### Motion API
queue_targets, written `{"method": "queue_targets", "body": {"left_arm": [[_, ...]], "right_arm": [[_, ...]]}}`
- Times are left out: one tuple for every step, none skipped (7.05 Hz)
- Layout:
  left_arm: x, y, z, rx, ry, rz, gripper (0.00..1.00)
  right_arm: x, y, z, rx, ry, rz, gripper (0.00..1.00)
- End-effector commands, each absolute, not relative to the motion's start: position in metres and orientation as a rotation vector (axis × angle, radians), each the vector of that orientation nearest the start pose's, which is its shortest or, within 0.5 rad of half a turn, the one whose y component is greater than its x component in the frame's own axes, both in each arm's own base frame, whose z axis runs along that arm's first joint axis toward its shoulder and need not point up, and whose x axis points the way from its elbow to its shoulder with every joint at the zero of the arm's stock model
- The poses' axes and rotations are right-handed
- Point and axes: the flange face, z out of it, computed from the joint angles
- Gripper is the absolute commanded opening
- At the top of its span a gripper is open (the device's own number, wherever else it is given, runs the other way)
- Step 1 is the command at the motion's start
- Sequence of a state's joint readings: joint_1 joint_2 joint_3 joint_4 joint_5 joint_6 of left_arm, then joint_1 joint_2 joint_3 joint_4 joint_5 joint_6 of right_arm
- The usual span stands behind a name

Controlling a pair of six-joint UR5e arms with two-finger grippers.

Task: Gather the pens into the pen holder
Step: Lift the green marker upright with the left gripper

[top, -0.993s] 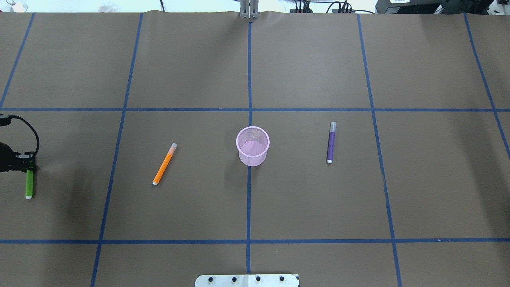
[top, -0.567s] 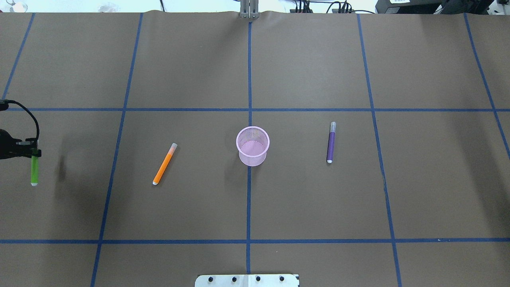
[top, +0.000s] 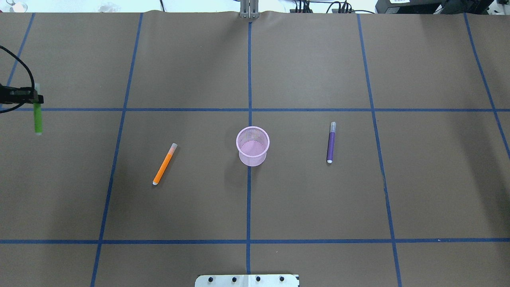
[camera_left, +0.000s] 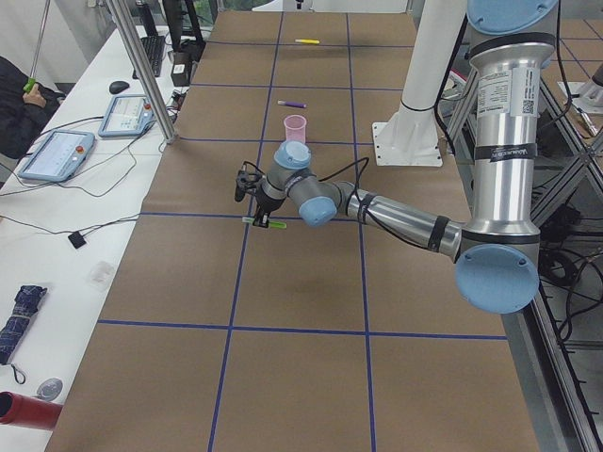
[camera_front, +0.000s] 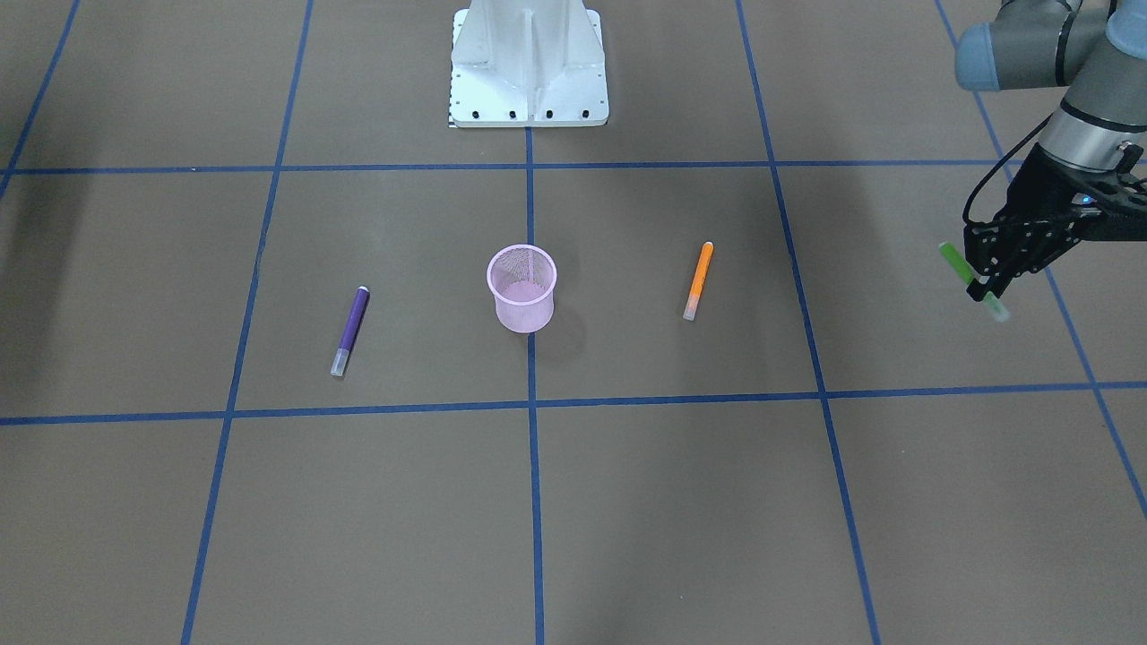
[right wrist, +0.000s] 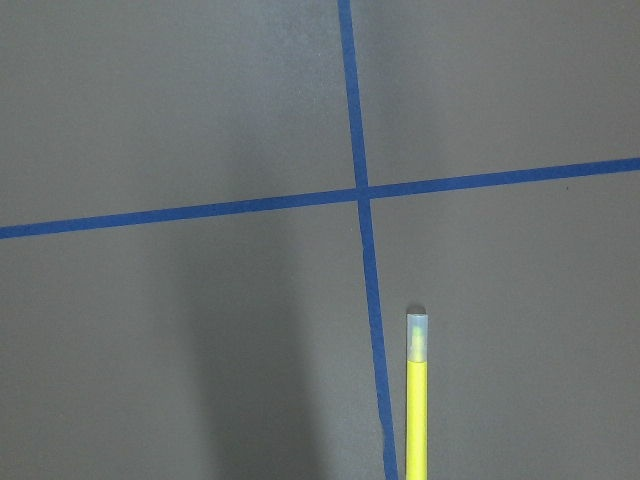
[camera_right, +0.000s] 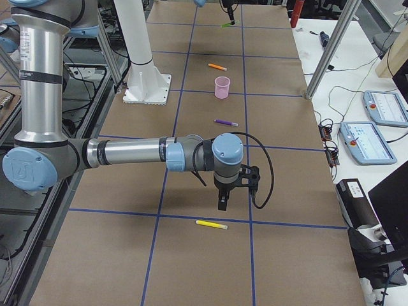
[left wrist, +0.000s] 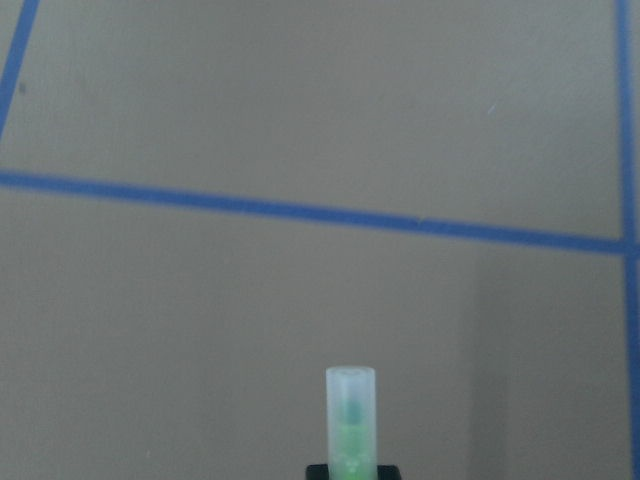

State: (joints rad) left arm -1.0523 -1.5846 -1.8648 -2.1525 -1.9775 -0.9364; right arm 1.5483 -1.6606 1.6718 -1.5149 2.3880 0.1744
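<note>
My left gripper (camera_front: 981,288) clamps the green pen (camera_front: 953,258) in the air, well apart from the pink mesh pen holder (camera_front: 523,309). My right gripper (camera_right: 222,205) hangs near the yellow pen (camera_right: 211,224); I cannot tell whether its jaws are parted.

Pen holder (camera_left: 296,125) upright on brown-papered table (camera_left: 301,367), base hidden behind wrist of near arm.

Just beyond holder: purple pen (camera_left: 292,104), lying flat.

Well beyond holder, toward far end of table: yellow pen (camera_left: 306,41), lying flat.

On camera side of holder, slightly toward operators' edge: left gripper (camera_left: 260,218), fingers pointing down, green pen (camera_left: 274,225) held at fingertips. Pen roughly level, clear of table; dim shadow on paper nearer camera.

Robot side of holder: white pedestal (camera_left: 407,141).

Operators' side of holder: white bench (camera_left: 57,245) carrying two pendant screens (camera_left: 58,154) and cables; metal post (camera_left: 141,71) at bench edge.
</note>
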Motion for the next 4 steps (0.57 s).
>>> {"method": "queue_targets", "body": {"left_arm": [[0.187,-0.533,0.384,0.43,0.855,-0.212,0.0],[0.188,-0.54,0.373,0.464,0.845,-0.222,0.0],[0.19,-0.543,0.37,0.466,0.845,-0.222,0.0],[0.192,-0.546,0.363,0.476,0.853,-0.22,0.0]], "right_arm": [[0.045,-0.452,0.736,0.024,-0.826,0.088,0.99],[0.034,-0.453,0.759,0.02,-0.827,0.067,0.99],[0.011,-0.457,0.759,0.0,-0.824,0.019,0.99],[-0.001,-0.457,0.758,-0.014,-0.828,0.004,0.99]]}}
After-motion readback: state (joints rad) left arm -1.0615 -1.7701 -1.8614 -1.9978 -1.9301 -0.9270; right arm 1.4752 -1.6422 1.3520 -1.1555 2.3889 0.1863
